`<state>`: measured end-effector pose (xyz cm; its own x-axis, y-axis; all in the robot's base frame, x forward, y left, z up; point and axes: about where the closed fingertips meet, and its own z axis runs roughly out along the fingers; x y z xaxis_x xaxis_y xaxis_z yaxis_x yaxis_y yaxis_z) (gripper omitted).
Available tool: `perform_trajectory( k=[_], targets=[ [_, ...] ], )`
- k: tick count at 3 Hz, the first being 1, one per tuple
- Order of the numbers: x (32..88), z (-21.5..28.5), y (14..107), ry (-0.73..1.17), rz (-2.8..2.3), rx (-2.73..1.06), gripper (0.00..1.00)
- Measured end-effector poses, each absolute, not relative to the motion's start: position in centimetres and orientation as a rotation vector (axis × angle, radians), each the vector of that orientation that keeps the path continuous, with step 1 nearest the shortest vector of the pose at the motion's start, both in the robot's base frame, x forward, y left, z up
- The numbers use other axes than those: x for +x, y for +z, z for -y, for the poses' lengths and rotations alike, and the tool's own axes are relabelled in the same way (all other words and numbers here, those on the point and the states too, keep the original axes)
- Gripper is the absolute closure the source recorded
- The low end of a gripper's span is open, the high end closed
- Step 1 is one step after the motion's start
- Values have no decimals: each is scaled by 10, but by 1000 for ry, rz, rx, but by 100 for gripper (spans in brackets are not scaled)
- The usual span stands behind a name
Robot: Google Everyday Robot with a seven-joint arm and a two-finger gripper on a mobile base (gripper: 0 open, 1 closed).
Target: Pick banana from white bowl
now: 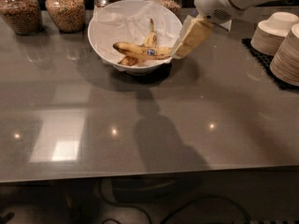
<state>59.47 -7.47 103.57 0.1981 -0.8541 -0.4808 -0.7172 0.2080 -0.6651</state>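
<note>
The banana (139, 51), long, yellow, brown-spotted, with a small blue sticker near its middle, lay across the paper-lined white bowl (100, 40). The gripper (178, 53) hung at the bowl's right rim, by the banana's end; whether it was open or closed could not be told.

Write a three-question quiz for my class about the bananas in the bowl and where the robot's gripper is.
1. True or false: the sticker-marked banana lies outside the white bowl.
2. Where is the gripper? A) at the bowl's right rim, beside the banana's tip; B) inside the bowl's left half; C) out of view.
3. Fill in: the stacked paper bowls stand at the picture's ____ edge.
Key: 1 false; 2 A; 3 right.
</note>
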Motion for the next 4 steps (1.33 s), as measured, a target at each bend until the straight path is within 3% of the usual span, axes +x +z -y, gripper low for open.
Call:
perform_trajectory(
  k=[1,2,3,4],
  targets=[
    [622,61,1029,-189,-1500,-1544,15],
    [648,48,1012,-176,-1479,-1562,38],
    [660,41,990,-143,-1491,-1584,46],
    [669,36,969,-106,-1512,-1599,44]
  ],
)
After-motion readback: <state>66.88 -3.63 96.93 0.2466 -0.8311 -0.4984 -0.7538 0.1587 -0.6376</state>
